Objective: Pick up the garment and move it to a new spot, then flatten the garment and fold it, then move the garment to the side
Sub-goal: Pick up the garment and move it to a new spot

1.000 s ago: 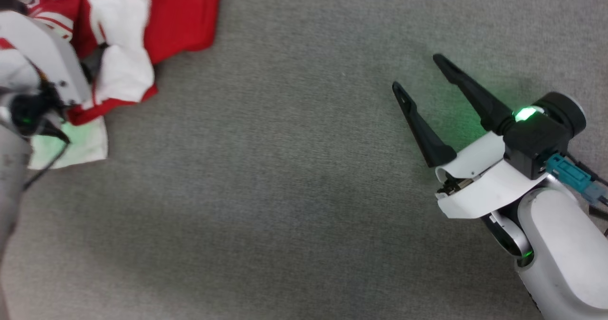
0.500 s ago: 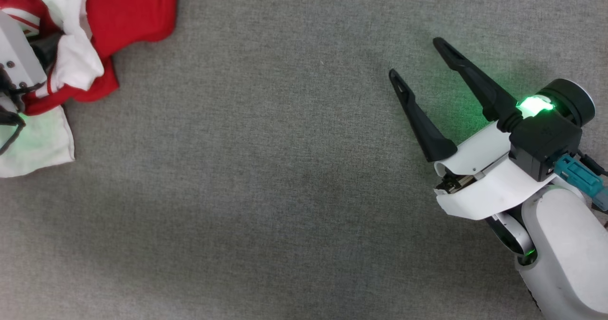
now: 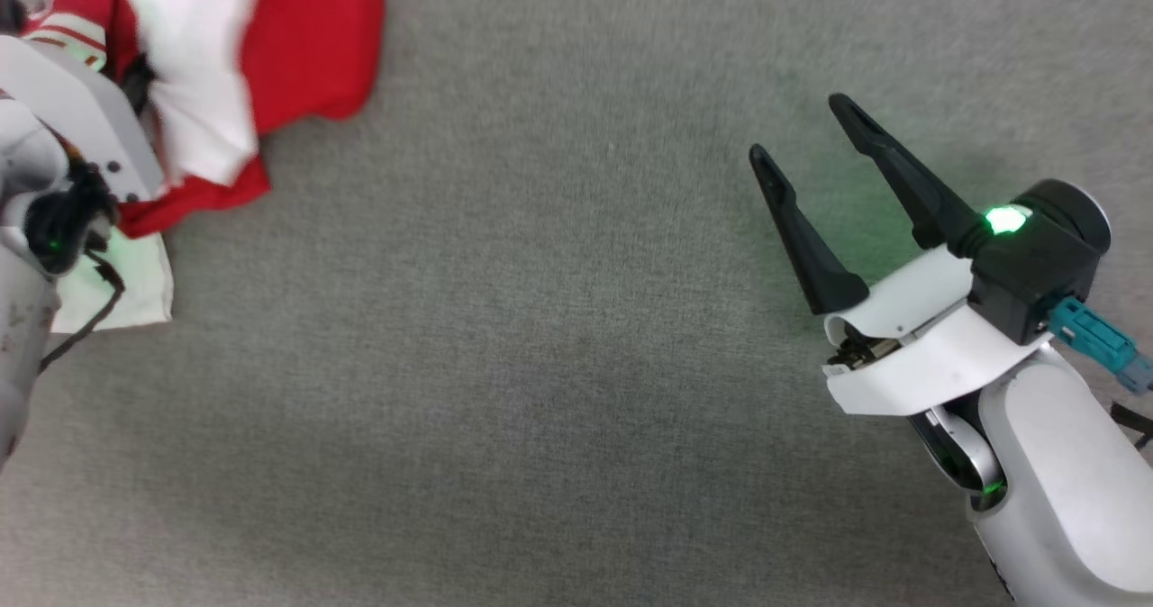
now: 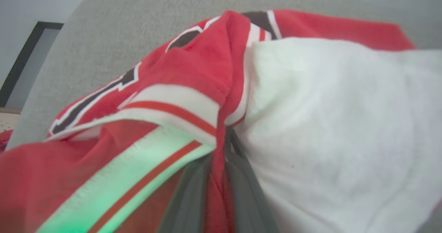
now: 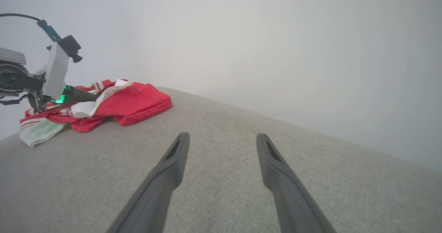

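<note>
The garment (image 3: 306,40), a red jersey with white sleeves and striped trim, lies bunched at the far left of the grey surface. My left gripper (image 4: 221,146) is shut on a red fold of it, between the striped trim and a white sleeve. In the head view its fingertips are buried in the cloth beside the white wrist housing (image 3: 72,121). The right wrist view shows the garment (image 5: 138,103) with the left gripper (image 5: 91,96) reaching into it from the left. My right gripper (image 3: 797,130) hovers open over bare surface far to the right, nothing between its fingers (image 5: 172,164).
The grey fabric surface (image 3: 540,319) stretches wide between the two arms. A pale wall (image 5: 276,53) rises behind its far edge. A dark frame (image 4: 24,56) stands beyond the surface's edge in the left wrist view.
My left gripper has closed on a fold of the garment. The head view has shifted a little from side to side. The right gripper has stayed open in place.
</note>
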